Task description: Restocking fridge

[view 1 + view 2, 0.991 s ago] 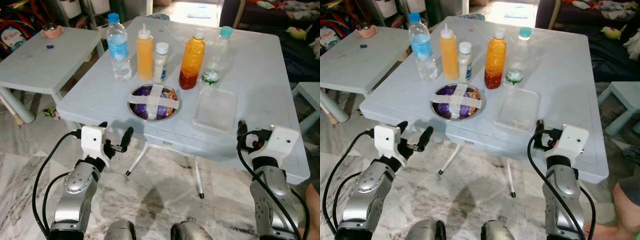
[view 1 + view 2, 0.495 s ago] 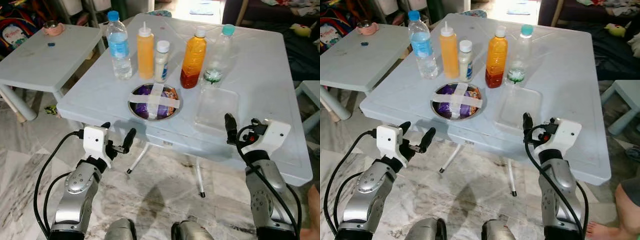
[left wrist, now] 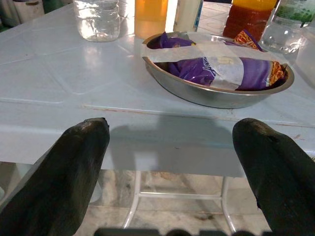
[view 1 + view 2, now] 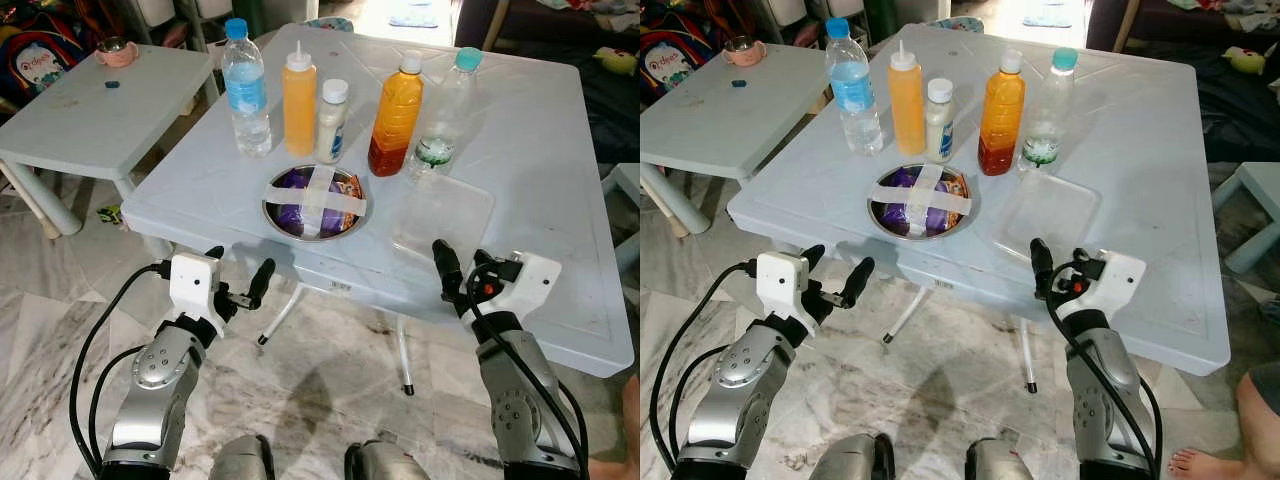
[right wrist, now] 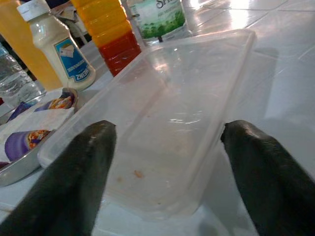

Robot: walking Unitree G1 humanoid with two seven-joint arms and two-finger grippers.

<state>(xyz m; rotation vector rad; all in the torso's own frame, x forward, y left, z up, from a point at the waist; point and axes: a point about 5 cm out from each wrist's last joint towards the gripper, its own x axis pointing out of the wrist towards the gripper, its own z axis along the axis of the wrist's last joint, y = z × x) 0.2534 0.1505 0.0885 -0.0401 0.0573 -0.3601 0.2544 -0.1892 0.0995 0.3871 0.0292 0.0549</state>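
On the pale blue table (image 4: 540, 190) stand a blue-capped water bottle (image 4: 246, 88), an orange squeeze bottle (image 4: 299, 98), a small white bottle (image 4: 331, 122), an orange juice bottle (image 4: 395, 117) and a clear teal-capped bottle (image 4: 440, 115). In front of them sit a steel bowl (image 4: 315, 202) of taped purple packets and an empty clear plastic container (image 4: 442, 217). My left gripper (image 4: 240, 266) hangs open at the table's front edge, facing the bowl (image 3: 216, 93). My right gripper (image 4: 460, 272) is open at the front edge, its fingers (image 5: 78, 167) either side of the container's right wall, touching it.
A second pale table (image 4: 70, 120) with a pink cup (image 4: 117, 50) stands to the left. The table's thin metal legs (image 4: 400, 350) rise from a marble floor. A person's foot (image 4: 1200, 462) is at the lower right. A low stool (image 4: 1255, 200) stands to the right.
My right gripper has moved left and down to the table's front edge, in line with the clear container. The left arm has stayed put. The camera has shifted slightly.
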